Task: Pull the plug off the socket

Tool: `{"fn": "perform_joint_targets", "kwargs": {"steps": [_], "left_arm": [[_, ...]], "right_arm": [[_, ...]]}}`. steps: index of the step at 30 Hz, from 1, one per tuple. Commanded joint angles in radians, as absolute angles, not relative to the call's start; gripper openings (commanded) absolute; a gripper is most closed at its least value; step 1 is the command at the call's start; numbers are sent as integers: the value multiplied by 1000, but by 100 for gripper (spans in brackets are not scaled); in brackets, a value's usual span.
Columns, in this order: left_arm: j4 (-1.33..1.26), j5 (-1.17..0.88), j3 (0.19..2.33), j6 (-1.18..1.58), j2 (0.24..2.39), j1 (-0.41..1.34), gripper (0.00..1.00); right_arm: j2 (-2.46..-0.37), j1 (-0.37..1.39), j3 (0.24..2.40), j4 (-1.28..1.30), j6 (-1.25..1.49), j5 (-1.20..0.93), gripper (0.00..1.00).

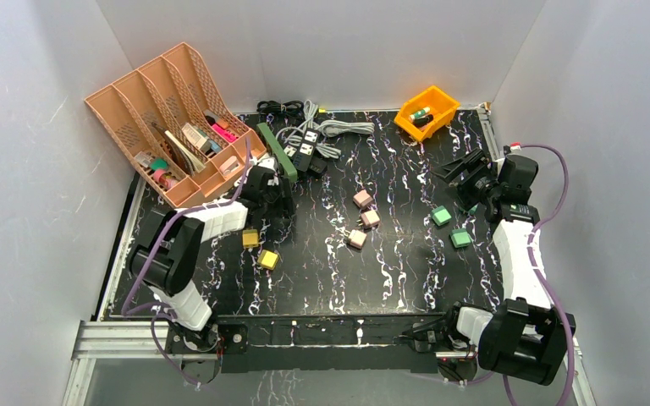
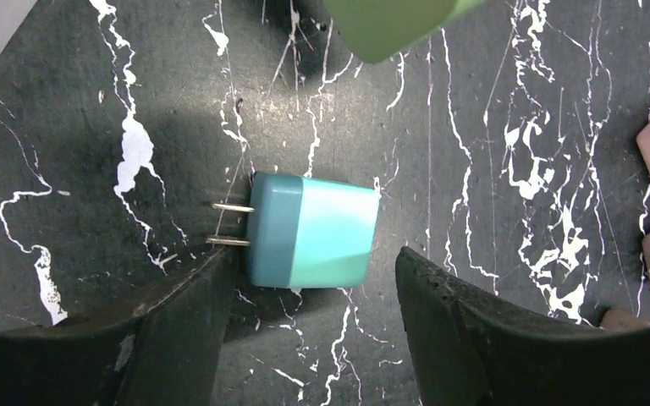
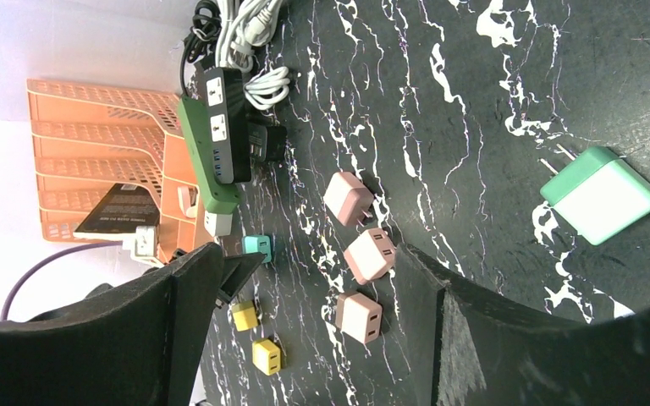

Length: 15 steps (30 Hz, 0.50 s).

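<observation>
Since the teal plug (image 2: pixel 313 230) lies loose on the tabletop (image 2: pixel 491 127), prongs bare, apart from the black power strip (image 3: pixel 227 127), the left hand (image 2: pixel 315 254) straddles it open, gripping nothing; right hand (image 3: pixel 305 254) open, empty. Judged light, rigid, smooth: take the flat sides

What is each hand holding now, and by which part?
Nothing held: the teal plug lies loose inside the open left hand; the right hand is empty.

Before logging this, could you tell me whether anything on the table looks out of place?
Yes: a teal plug lies on its side on the table, prongs bare, apart from the black power strip.
</observation>
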<state>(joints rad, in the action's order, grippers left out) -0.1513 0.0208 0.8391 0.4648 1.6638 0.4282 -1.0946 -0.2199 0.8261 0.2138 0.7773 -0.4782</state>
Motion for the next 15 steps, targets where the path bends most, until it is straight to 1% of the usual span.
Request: {"fn": "perform_joint_targets", "kwargs": {"steps": [1,4,7,10,12,15], "left_arm": [[-132,52,887,454,1688,423,66],[-105,74,911,446,1707,423,69],[-91,96,926,446,1733,423,78],[-82,108,941,442,1749,423,82],[-88,113,947,430,1758,423,81],[-76,117,966,415,1777,423,75]], "right_arm": [[-1098,-216,839,169,756,-499,82],[-1100,-217,833,161,756,-502,82],[-1103,-216,833,159,757,-505,82],[-1106,-216,829,153,758,-510,82],[-1109,-217,833,155,756,-513,82],[-1109,-217,828,151,757,-513,81]]}}
